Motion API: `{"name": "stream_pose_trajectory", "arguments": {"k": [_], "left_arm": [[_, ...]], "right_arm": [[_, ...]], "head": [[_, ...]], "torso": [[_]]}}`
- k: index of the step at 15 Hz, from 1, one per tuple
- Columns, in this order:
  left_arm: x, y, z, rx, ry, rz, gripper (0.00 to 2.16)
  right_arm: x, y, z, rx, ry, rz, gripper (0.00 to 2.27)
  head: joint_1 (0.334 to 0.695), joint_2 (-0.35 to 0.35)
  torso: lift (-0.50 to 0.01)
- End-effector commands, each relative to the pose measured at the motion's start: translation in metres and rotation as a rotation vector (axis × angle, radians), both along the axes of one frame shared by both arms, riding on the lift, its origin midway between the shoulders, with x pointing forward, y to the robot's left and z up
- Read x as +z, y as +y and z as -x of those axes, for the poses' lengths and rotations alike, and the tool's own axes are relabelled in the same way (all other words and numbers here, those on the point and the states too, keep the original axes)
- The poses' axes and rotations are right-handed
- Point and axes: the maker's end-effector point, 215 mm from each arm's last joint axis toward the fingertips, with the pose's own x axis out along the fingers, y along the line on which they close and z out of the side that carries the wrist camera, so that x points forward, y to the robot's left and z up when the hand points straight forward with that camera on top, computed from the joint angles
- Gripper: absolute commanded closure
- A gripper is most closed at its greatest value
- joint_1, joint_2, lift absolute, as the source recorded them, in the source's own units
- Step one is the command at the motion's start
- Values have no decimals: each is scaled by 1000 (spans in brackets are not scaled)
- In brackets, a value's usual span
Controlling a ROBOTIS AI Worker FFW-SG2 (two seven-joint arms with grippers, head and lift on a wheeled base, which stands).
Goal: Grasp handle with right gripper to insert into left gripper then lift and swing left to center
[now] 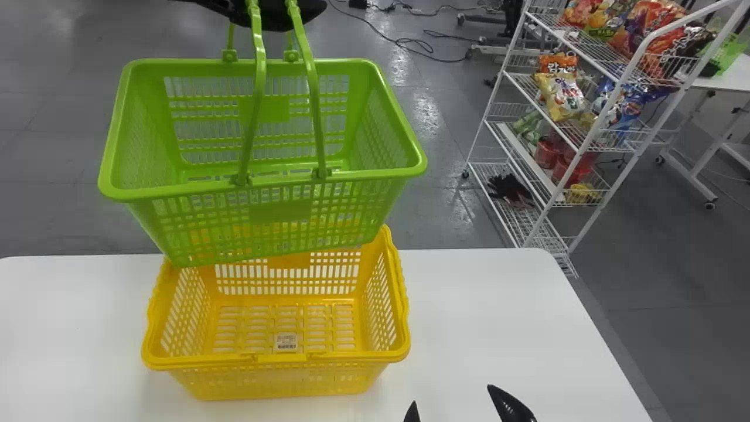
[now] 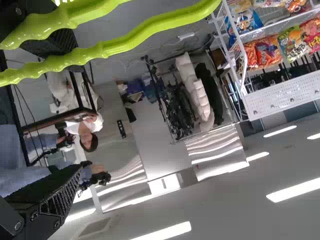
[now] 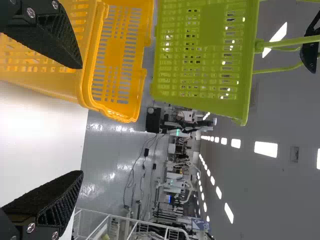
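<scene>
Green plastic shopping basket (image 1: pixel 287 211): suspended in the air, out on the robot's left, its long side running roughly left to right. Its two handles (image 1: pixel 258 94) stand raised and cross beside one finger of the left gripper (image 2: pixel 78 111). That gripper's fingers are spread, so the load appears hooked rather than pinched; how securely, I cannot tell. The left gripper is clearly the nearer to the handles. The right gripper (image 1: pixel 452 395), fingers also spread, is well apart, nearer the robot and to the basket's right.

Below the green basket, with air between, a yellow basket (image 1: pixel 275 390) rests on the white table (image 1: pixel 498 322). A wire shelf rack (image 1: pixel 545 217) stands beyond, to the right.

Assessment: insertion looks done, the swing remains. Judged from here, the left arm should bring the basket rightward to centre, handles kept upright; tilting could let them slide off.
</scene>
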Motion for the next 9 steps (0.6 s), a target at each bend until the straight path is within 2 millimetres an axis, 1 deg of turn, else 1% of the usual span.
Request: {"name": "stream_pose_trajectory", "arguments": {"k": [1, 3, 4, 5, 6, 8, 9], "left_arm": [[15, 7, -3, 12, -17, -3, 151], [32, 16, -5, 29, -19, 17, 208], [36, 21, -6, 35, -7, 33, 208], [34, 23, -7, 40, -3, 34, 225], [31, 27, -8, 47, 1, 33, 400], [25, 28, -8, 43, 14, 45, 950], [23, 26, -7, 39, 14, 45, 1403]], "right_arm": [[1, 0, 1, -3, -2, -5, 39], [2, 0, 2, -6, -5, -9, 39], [2, 0, 3, -6, -6, -11, 39], [2, 0, 3, -6, -6, -11, 39], [2, 0, 3, -6, -7, -12, 39], [0, 0, 4, -8, -3, -13, 39], [-1, 0, 4, -8, -3, -13, 39]], "head": [[635, -200], [624, -193], [618, -189], [614, -184], [609, -179], [605, -172], [608, -167]], "torso": [[-93], [-93], [-93], [-93], [-93], [-93], [-93]]}}
